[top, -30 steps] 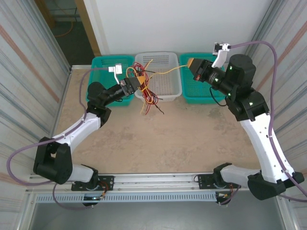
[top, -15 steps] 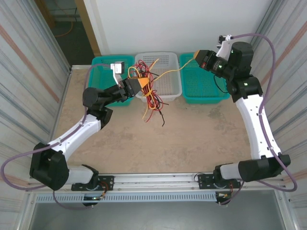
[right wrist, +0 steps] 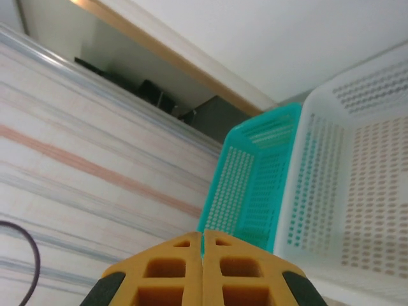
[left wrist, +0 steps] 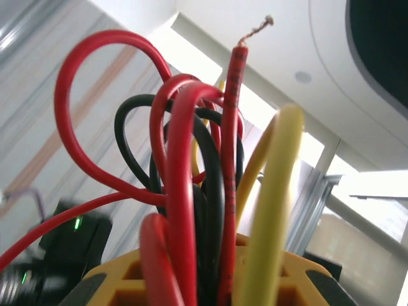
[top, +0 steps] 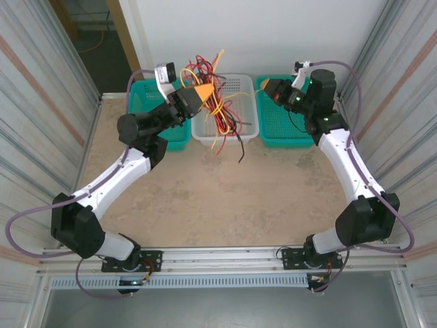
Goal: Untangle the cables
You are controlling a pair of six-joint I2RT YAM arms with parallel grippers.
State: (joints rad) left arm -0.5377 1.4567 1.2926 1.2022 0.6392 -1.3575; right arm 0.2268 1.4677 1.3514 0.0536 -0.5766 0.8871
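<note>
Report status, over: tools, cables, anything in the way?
Left tool shut on cables. Right tool shut on yellow cable. Cables raised, tangled, hanging over white basket.

Three perforated plastic baskets stand in a row along the far edge of the table (top: 225,198), their sides touching or nearly so. The white basket (top: 248,109) is in the middle, with a teal basket (top: 140,96) on its left towards the far left corner and another teal basket (top: 273,128) on its right. The tabletop is a mottled beige. A metal rail (top: 218,255) runs along the near edge. Ribbed panels (top: 41,102) close both sides, and a white wall (top: 259,34) stands behind the baskets.
</note>
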